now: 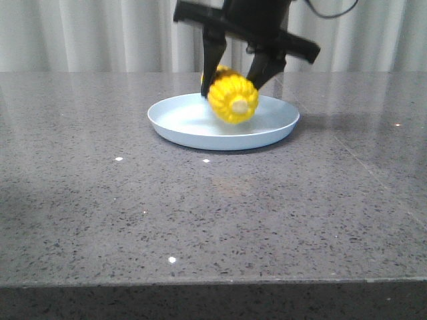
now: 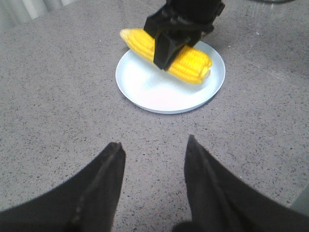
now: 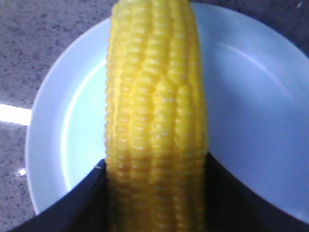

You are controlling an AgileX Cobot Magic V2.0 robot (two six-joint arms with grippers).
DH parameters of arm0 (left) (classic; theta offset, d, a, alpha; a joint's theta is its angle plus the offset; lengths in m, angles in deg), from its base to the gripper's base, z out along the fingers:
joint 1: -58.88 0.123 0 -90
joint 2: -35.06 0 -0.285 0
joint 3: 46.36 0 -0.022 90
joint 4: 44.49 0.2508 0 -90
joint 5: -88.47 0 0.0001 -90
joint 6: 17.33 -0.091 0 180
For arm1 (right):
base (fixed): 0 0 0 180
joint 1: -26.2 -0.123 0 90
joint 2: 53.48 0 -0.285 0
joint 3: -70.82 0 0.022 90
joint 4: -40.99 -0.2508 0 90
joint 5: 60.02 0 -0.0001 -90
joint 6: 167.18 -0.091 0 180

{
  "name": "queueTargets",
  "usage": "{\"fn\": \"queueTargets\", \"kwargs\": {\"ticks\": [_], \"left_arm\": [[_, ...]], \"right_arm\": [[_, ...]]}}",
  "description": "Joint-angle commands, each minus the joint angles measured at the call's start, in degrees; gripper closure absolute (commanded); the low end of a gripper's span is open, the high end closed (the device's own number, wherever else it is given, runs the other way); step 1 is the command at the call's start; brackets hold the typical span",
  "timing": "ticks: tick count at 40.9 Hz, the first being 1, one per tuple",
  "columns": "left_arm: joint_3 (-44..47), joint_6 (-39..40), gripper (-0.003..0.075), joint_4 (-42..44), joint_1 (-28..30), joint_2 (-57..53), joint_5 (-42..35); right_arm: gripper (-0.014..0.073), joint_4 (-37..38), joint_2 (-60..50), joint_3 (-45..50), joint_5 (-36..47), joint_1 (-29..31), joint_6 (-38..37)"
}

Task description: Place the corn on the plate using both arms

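Observation:
The yellow corn (image 1: 233,97) is held between the two black fingers of my right gripper (image 1: 233,77), just over the pale blue plate (image 1: 180,123); its pale cut end faces the camera. In the right wrist view the cob (image 3: 157,116) fills the gap between the fingers, with the plate (image 3: 251,96) under it. I cannot tell whether the cob touches the plate. The left wrist view shows the corn (image 2: 188,60) and plate (image 2: 159,92) ahead of my left gripper (image 2: 154,145), which is open, empty and well short of the plate. The left gripper is out of the front view.
The plate sits on a grey speckled stone table (image 1: 213,220), towards its far side. White curtains (image 1: 100,33) hang behind the table. The table's front edge (image 1: 213,283) runs along the bottom of the front view.

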Motion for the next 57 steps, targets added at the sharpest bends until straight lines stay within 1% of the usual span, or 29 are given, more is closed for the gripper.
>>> {"fn": "queueTargets", "kwargs": {"ticks": [1,2,5,7,12,15,19,26,31,36,41,48,54,57], "left_arm": [[-1.6,0.5,0.0419,-0.6,-0.3,-0.3,-4.5],[-1.6,0.5,0.0419,-0.6,-0.3,-0.3,-4.5],[-1.6,0.5,0.0419,-0.6,-0.3,-0.3,-4.5],[-1.6,0.5,0.0419,-0.6,-0.3,-0.3,-4.5],[-1.6,0.5,0.0419,-0.6,-0.3,-0.3,-4.5],[-1.6,0.5,0.0419,-0.6,-0.3,-0.3,-4.5],[-1.6,0.5,0.0419,-0.6,-0.3,-0.3,-4.5],[-1.6,0.5,0.0419,-0.6,-0.3,-0.3,-4.5],[-1.6,0.5,0.0419,-0.6,-0.3,-0.3,-4.5],[-1.6,0.5,0.0419,-0.6,-0.3,-0.3,-4.5],[-1.6,0.5,0.0419,-0.6,-0.3,-0.3,-4.5],[-1.6,0.5,0.0419,-0.6,-0.3,-0.3,-4.5],[-1.6,0.5,0.0419,-0.6,-0.3,-0.3,-4.5],[-1.6,0.5,0.0419,-0.6,-0.3,-0.3,-4.5]], "right_arm": [[0.0244,-0.5,-2.1,-1.7,1.1,0.0,-0.6],[0.0198,-0.7,-2.0,-1.7,0.8,0.0,-0.6],[0.0116,-0.5,-2.1,-1.7,0.4,0.0,-0.5],[0.0093,-0.3,-2.5,-1.7,0.4,0.0,-0.5],[0.0090,0.5,-5.4,-1.7,1.1,0.0,-0.4],[0.0090,0.8,-8.0,-1.7,1.2,0.0,0.9],[0.0090,2.4,-12.1,-1.7,0.4,0.0,4.2],[0.0090,5.3,-19.3,-0.2,-3.5,0.0,10.4],[0.0090,6.1,-27.6,6.7,-3.5,0.0,15.5],[0.0090,7.8,-36.6,15.5,-3.6,0.0,18.3],[0.0090,11.4,-44.4,23.3,-3.5,0.0,18.5],[0.0090,13.0,-54.9,32.9,-2.6,0.0,18.5],[0.0090,12.7,-63.3,40.4,0.7,0.0,18.4],[0.0090,12.3,-68.1,44.8,4.2,0.0,18.4]]}}
